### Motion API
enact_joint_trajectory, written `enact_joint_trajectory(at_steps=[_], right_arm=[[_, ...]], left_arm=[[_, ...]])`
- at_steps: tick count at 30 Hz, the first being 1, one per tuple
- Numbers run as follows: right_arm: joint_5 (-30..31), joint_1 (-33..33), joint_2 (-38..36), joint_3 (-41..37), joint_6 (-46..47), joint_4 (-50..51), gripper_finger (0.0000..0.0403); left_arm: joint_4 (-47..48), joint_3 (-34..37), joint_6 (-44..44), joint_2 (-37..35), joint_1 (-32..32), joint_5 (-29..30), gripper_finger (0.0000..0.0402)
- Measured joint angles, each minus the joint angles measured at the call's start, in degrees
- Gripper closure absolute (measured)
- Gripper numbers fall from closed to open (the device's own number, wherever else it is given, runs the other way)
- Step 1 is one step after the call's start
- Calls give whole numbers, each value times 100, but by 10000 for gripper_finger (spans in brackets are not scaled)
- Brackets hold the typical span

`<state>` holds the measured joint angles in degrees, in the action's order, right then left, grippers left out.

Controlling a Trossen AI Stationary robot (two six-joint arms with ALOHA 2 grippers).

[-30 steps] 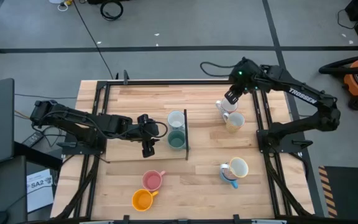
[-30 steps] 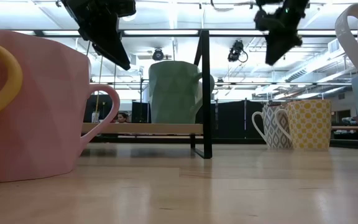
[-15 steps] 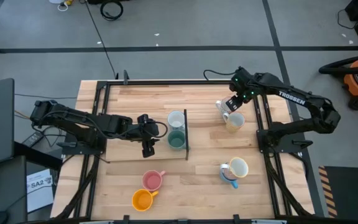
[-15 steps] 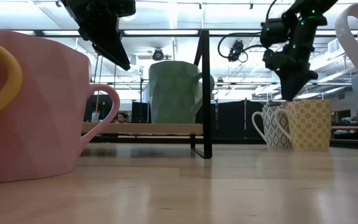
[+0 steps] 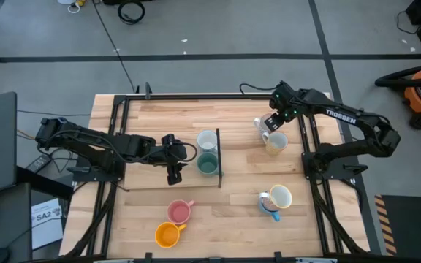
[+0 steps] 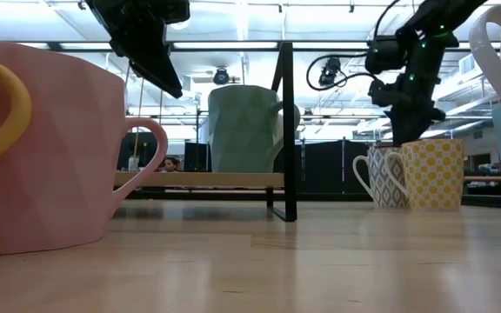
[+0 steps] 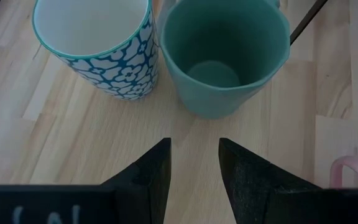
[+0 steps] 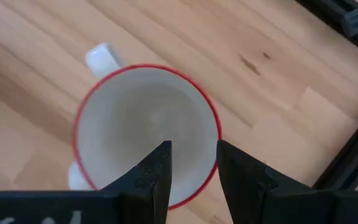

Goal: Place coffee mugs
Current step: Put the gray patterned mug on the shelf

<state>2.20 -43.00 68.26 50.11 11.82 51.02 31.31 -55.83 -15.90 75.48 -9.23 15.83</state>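
Writing: "TROSSEN" in white along the right arm's forearm [image 5: 340, 113]; "SA2" on a paper sheet [image 5: 46, 216] lying off the counter's left edge; nothing else legible.

Right tool [image 5: 272, 121]: arm reaches from the counter's right side toward the far right quarter, wrist angled down; fingers [image 8: 154, 171] parted with a narrow gap, empty, poised directly over the red-rimmed white mug [image 8: 146, 132]; in the low view its tip sits just above the rims of the grey-patterned mug [image 6: 386, 176] and the yellow mug [image 6: 433, 174].

Left tool [image 5: 174, 159]: arm stretched flat across the counter's left half, raised clear of the wood; fingers [image 7: 151, 171] apart, holding nothing, pointed at the teal mug [image 7: 224, 56] and the blue-and-white floral mug [image 7: 95, 38], which stand touching beside a black upright divider [image 5: 218, 157].

Other mugs: pink mug [image 5: 179, 212] and orange mug [image 5: 167, 234] near the front, left of centre; cream mug [image 5: 280, 196] stacked on a blue mug [image 5: 269, 209] at front right.

Counter [image 5: 240, 183]: pale wood, black-framed.
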Motion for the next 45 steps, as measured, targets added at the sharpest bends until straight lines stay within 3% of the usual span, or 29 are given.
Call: enact_joint_trajectory(at_steps=[6, 29, 33, 38, 45], right_arm=[[263, -223, 1, -236, 1, -230, 270], [-928, -300, -14, -89, 3, -401, 270], [-858, -300, -14, 117, -198, -508, 270], [-188, -374, -4, 139, -433, -470, 270], [-362, -486, 1, -156, -450, -378, 270]], left_arm=[[-2, 0, 0, 0, 0, -1, 260], [-1, 0, 0, 0, 0, -1, 260], [-2, 0, 0, 0, 0, 0, 260], [-2, 0, 0, 0, 0, 0, 260], [-2, 0, 0, 0, 0, 0, 260]])
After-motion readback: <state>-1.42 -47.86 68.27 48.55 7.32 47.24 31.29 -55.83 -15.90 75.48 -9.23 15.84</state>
